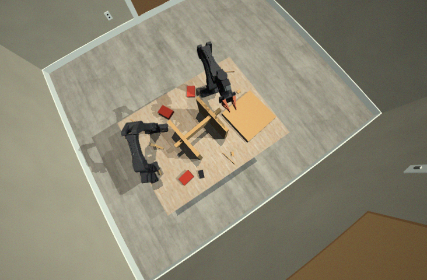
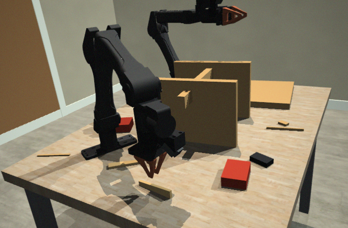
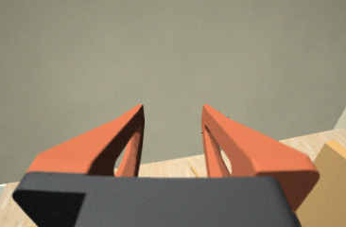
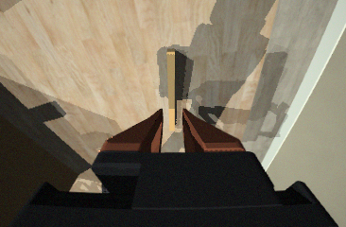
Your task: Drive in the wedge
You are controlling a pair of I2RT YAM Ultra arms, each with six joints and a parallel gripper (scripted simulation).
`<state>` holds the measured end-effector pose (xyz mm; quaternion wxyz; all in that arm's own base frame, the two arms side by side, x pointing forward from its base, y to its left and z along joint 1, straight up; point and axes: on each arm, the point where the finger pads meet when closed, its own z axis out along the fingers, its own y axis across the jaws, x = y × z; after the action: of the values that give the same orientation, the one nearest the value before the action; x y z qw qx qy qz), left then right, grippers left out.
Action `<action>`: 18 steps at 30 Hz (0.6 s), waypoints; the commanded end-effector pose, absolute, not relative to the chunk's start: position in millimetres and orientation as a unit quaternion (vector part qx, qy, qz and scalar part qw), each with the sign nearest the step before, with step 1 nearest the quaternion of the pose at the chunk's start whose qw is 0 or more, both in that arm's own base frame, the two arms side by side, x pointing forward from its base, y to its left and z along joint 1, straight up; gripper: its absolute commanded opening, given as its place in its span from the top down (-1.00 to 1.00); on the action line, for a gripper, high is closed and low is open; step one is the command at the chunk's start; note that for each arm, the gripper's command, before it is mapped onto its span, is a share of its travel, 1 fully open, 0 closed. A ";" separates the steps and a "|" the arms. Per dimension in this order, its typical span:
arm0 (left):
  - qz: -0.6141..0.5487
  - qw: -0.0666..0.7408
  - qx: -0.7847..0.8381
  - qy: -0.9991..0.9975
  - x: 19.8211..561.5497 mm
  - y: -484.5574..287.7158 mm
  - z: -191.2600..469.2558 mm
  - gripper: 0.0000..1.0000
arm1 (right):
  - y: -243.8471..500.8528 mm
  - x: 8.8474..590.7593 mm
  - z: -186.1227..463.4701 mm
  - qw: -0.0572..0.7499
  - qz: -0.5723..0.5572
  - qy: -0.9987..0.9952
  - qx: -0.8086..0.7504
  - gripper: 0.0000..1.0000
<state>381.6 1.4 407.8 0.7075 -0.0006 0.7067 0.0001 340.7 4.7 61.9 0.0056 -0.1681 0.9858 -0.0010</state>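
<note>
Two upright wooden end boards, the near one [image 2: 198,112] and the far one [image 2: 215,80], are joined by a rail [image 2: 204,73]. The rail's end with a wedge-shaped piece [image 2: 185,96] sticks out of the near board. My right gripper [image 2: 151,167] points down close over the table in front of the near board. Its fingers stand a narrow gap apart with nothing between them. A loose wedge [image 4: 171,90] lies on edge just ahead of them; it also shows in the exterior view [image 2: 155,188]. Another wedge [image 2: 121,164] lies beside the gripper. My left gripper [image 2: 231,14] [image 3: 173,113] is held high, open and empty.
A flat wooden panel [image 2: 271,92] lies at the back right. A red block [image 2: 236,173] and a black block [image 2: 261,159] sit at the front right, another red block [image 2: 124,124] behind the right arm's base. Thin sticks [image 2: 285,128] [image 2: 53,155] lie near the edges.
</note>
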 end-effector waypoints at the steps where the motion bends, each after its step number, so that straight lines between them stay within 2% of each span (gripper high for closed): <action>1: 0.001 0.728 0.003 0.686 378.1 -1.5 430.5 0.21 | 10.2 352.6 82.6 0.033 -0.005 0.984 -0.176 0.56; 8: 0.001 0.728 0.003 0.686 378.1 -1.5 430.5 0.21 | 1.1 350.4 88.0 0.036 -0.006 0.986 -0.165 0.56; 9: 0.001 0.728 0.003 0.686 378.1 -1.5 430.5 0.21 | -0.5 334.2 73.8 0.009 -0.001 0.986 -0.164 0.56; 12: 0.001 0.728 0.003 0.686 378.1 -1.5 430.5 0.21 | 3.4 331.3 68.8 0.006 0.000 0.985 -0.170 0.56; 18: 0.001 0.728 0.003 0.686 378.1 -1.5 430.5 0.21 | 3.5 353.2 81.3 0.040 -0.006 0.985 -0.169 0.56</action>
<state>381.6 1.4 407.8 0.7075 -0.0006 0.7067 0.0001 338.2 4.9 64.1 0.0018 -0.1690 0.9856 -0.0004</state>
